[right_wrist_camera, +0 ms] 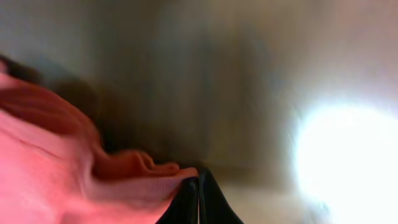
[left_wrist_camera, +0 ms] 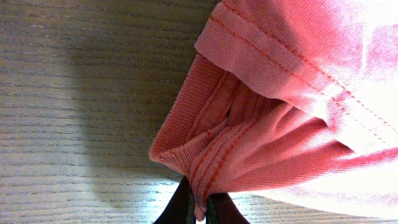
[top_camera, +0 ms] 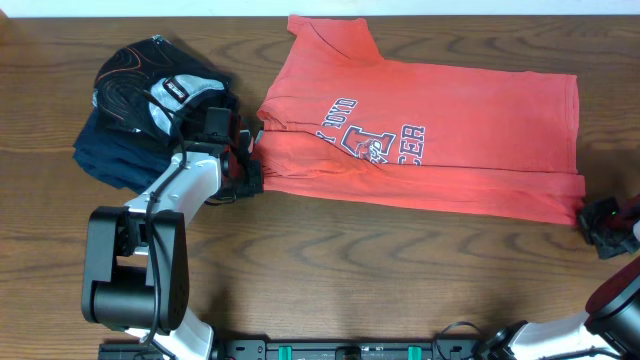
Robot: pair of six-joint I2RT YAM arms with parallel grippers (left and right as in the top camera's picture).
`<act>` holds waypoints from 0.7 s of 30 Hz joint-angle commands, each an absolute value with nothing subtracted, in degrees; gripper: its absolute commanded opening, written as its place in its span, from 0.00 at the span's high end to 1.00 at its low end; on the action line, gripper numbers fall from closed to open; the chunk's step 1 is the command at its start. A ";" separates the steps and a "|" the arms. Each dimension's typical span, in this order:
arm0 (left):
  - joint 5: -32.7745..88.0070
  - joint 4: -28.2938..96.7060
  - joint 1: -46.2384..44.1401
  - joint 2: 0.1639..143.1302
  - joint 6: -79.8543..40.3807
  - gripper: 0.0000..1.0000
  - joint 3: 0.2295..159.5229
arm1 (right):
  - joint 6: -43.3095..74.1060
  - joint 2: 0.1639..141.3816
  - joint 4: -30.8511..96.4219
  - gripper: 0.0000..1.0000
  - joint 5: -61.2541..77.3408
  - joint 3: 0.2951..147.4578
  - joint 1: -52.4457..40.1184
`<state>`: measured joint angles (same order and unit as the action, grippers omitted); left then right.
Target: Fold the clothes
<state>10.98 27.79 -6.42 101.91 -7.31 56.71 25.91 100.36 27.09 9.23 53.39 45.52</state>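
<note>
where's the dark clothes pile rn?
Overhead view: the dark clothes pile sits far left on the table, just left of the red T-shirt, with the left gripper between them at the shirt's edge.

The left arm (top_camera: 185,190) has a rounded white link set between boxy black motor housings, and a thin black cable runs along it. The left end effector (top_camera: 250,150) is black and blocky. The right arm (top_camera: 620,300) shows a rounded black joint and a white link, and the right end effector (top_camera: 600,222) is black too. Seen from the wrists, the fingers (left_wrist_camera: 179,208) are dark, narrow and tapering.
</note>
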 commanded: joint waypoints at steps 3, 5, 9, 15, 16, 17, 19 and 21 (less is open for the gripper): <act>9.43 29.78 -5.32 102.21 -7.16 0.94 57.49 | 15.84 100.71 24.62 0.99 12.71 58.54 46.17; 9.43 30.17 -4.62 101.56 -7.16 0.94 57.89 | 13.26 100.71 24.56 0.99 12.71 59.40 46.15; 9.43 30.50 -3.53 100.60 -7.16 0.94 57.95 | 11.46 100.71 24.12 0.99 12.69 59.53 46.17; 9.41 32.01 -3.05 100.57 -7.11 0.94 57.98 | 9.08 100.71 23.94 0.96 10.20 59.53 46.17; 9.43 32.12 -3.07 100.57 -7.11 0.94 57.98 | 9.10 100.71 23.94 0.95 9.54 59.53 46.17; 9.43 32.21 -3.07 100.57 -7.11 0.94 57.98 | 9.08 100.71 24.03 0.94 8.91 59.53 46.17; 9.43 32.34 -3.07 100.57 -7.11 0.94 57.98 | 9.10 100.71 24.58 0.94 7.60 59.53 46.17; 9.43 32.47 -3.07 100.57 -7.11 0.94 57.98 | 9.13 100.71 25.19 0.94 6.94 59.53 46.17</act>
